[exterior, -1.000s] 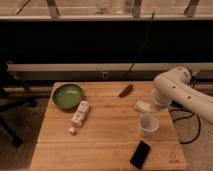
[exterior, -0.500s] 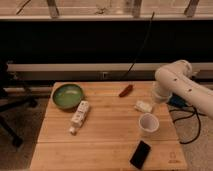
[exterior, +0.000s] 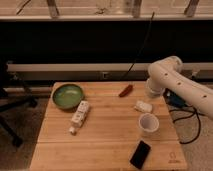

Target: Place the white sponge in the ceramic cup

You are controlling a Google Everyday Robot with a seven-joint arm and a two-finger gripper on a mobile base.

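The white sponge (exterior: 143,106) lies flat on the wooden table (exterior: 105,137), toward the right side. The ceramic cup (exterior: 148,124) stands upright just in front of it, mouth up, and looks empty. My white arm (exterior: 172,80) comes in from the right. My gripper (exterior: 153,93) is at the arm's lower end, just behind and well above the sponge. It does not hold the sponge.
A green bowl (exterior: 67,95) sits at the back left, with a white labelled bottle (exterior: 79,116) lying in front of it. A red object (exterior: 126,90) lies at the back centre. A black phone (exterior: 140,153) lies near the front edge. Cables and a blue item (exterior: 176,101) are off the right side.
The arm has moved back from the sponge. The sponge and the cup have stayed where they were.
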